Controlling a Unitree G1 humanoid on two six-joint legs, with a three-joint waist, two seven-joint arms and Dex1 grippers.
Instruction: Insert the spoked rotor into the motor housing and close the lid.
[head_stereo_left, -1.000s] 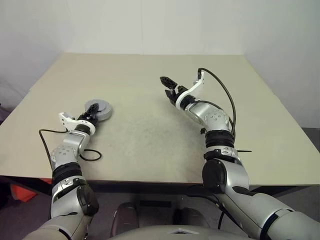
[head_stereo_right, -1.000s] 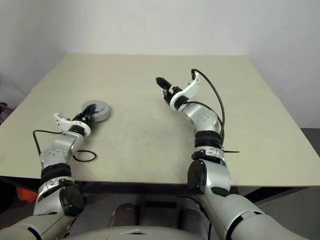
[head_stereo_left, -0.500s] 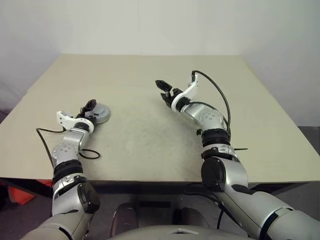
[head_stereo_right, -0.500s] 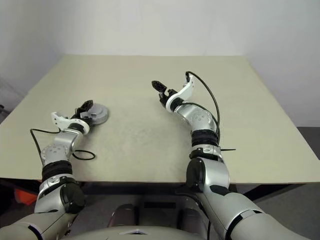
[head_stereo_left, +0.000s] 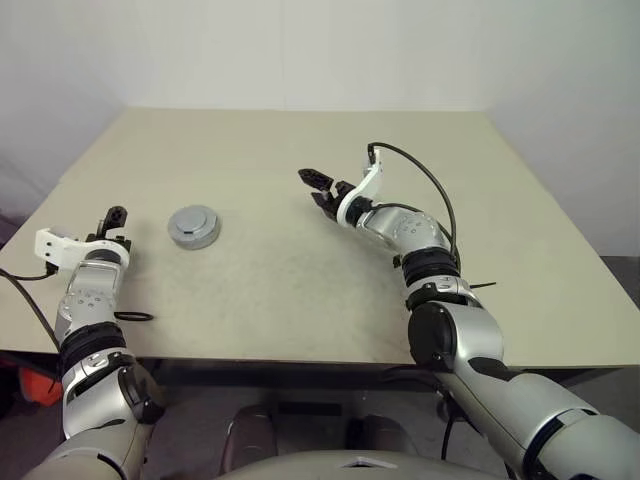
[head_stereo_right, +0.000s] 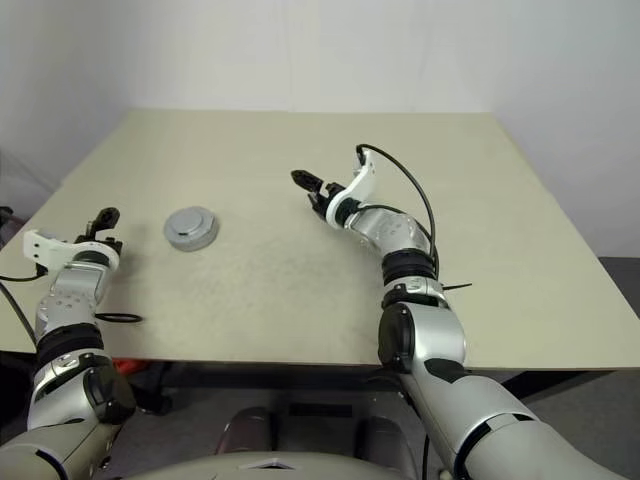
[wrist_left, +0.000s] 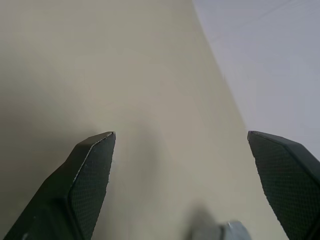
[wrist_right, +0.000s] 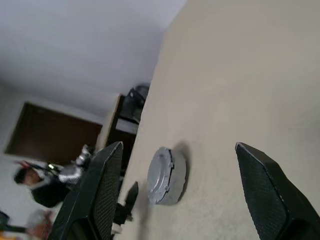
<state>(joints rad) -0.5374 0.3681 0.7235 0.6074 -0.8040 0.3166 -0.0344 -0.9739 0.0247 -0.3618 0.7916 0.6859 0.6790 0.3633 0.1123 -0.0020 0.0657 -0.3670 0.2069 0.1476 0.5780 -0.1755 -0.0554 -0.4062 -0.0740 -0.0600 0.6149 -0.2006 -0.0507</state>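
Now the lid (head_stereo_left: 193, 225) caps its housing on the bench (head_stereo_left: 300, 270) (apparently seated), left hand (head_stereo_left: 111, 222) released beside, right hand (head_stereo_left: 318, 186) spread aloft; best confirm the cap sits flush.

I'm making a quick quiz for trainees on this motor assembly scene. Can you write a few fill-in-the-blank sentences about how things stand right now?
1. The lid sits closed on the ____, with nothing gripping it.
2. The fingers of the left gripper are ____ and hold nothing.
3. The right gripper hangs above the table with its jaws ____.
4. Of the two grippers, the ____ one is nearer the lid.

Missing words: table; open; open; left
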